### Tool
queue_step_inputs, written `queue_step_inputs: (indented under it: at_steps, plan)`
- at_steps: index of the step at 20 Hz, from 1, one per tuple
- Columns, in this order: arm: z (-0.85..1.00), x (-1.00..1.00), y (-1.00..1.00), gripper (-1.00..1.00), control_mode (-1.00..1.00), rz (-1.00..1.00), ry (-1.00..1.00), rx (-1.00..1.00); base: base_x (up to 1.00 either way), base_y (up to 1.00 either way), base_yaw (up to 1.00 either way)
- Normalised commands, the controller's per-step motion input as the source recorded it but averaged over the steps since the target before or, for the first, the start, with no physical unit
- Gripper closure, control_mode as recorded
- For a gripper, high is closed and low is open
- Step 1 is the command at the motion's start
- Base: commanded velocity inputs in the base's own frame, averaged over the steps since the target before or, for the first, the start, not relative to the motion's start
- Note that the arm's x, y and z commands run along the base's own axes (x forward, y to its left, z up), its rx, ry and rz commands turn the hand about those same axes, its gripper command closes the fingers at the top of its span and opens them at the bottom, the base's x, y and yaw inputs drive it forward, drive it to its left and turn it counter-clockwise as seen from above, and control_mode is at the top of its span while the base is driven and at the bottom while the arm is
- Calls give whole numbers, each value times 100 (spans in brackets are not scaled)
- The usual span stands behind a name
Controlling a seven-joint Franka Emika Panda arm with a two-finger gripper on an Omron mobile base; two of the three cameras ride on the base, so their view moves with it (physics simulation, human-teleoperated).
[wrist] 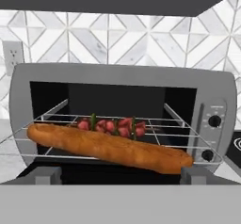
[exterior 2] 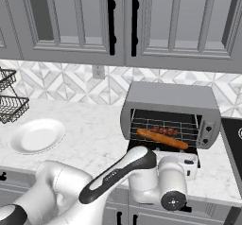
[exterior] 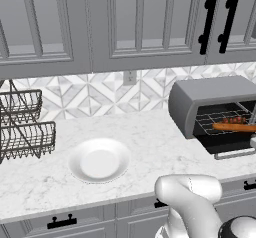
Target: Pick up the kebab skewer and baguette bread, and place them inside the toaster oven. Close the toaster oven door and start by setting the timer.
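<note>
End effector (wrist: 120, 175): two grey fingertips spread wide at the bottom of the hand view, nothing between them; it faces straight into the open mouth of the toaster oven (wrist: 122, 77), low and just in front of it.

Toaster oven door (exterior: 235, 154): folded down flat in front of the cavity, lying below and just ahead of the end effector. Judged the next thing to handle: it has to swing up to shut, so the end effector must get under or behind its front edge, where the silver bar handle sits.

Baguette (wrist: 108, 148): on the wire rack (wrist: 188, 138), long axis across the opening, running from the left front of the rack to the right front, nearest the end effector. Its right end sits close to the rack's front edge; judged a possible snag if it overhangs when the door comes up, though overhang cannot be confirmed.

Kebab skewer (wrist: 112, 125): on the same rack, just behind the baguette and roughly parallel to it, deeper in the cavity.

Knobs (wrist: 214, 121): two dark dials, one above the other, on the panel right of the opening; one is presumably the timer, but which cannot be told.

Plate (exterior: 99, 161): white, bare, on the desk (exterior: 145, 132) well to the left of the oven, out of the way.

Wire baskets (exterior: 22, 127): far left on the desk.

Wall outlet (wrist: 12, 57): on the tiled wall behind.
</note>
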Motion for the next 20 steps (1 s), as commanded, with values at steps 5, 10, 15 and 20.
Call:
queue_step_inputs:
  at_steps: [5,10,15,20]
  plan:
    - [25,-2,8,-100,-100,0,-28,-3,0,0,0]
    - [11,0,0,-100,-100,0,-16,0,0,0,0]
    - [9,-9,0,-100,-100,0,-6,0,0,0,0]
    - [23,-34,0,-100,-100,0,-1,0,0,0,0]
